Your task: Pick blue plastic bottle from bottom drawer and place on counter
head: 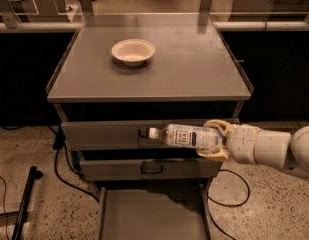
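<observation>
My gripper (216, 139) comes in from the right on a white arm and is shut on the blue plastic bottle (184, 135). The bottle is clear with a white cap and white label. It lies level, cap pointing left, in front of the top drawer's face. It hangs below the counter (194, 69), the flat grey cabinet top. The bottom drawer (151, 214) is pulled open below, its grey floor bare.
A cream round bowl (133, 51) stands on the counter's back left. Two upper drawers with black handles (151, 168) are closed. Black cables (61, 169) and a black pole (25, 204) lie on the floor at left. Dark desks flank the cabinet.
</observation>
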You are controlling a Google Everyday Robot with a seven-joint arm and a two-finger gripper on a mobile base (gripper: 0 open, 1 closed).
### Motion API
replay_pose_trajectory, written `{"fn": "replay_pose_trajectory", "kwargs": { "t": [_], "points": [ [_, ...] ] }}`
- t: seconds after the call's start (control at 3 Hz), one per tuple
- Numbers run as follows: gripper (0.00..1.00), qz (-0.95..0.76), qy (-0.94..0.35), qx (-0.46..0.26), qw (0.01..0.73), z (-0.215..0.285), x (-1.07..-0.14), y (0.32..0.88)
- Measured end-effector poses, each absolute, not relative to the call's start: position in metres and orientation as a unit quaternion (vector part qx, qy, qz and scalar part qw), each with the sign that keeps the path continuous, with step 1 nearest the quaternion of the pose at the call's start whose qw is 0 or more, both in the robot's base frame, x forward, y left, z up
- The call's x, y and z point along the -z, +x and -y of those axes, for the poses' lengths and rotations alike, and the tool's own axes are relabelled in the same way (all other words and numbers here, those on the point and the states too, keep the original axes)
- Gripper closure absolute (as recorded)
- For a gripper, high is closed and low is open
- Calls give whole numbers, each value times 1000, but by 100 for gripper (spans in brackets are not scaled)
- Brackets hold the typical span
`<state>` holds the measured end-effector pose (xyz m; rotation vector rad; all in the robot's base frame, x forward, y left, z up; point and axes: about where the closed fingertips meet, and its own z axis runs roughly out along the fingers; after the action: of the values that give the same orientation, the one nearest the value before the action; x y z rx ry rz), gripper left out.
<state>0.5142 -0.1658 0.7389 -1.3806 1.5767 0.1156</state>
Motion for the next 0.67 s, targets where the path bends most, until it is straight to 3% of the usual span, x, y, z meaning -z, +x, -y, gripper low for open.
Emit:
{"fn": "replay_pose_trajectory", "kwargs": {
  "t": [0.67],
  "points": [
    [100, -617, -600, -6, 509, 174, -808, 570]
  ]
}}
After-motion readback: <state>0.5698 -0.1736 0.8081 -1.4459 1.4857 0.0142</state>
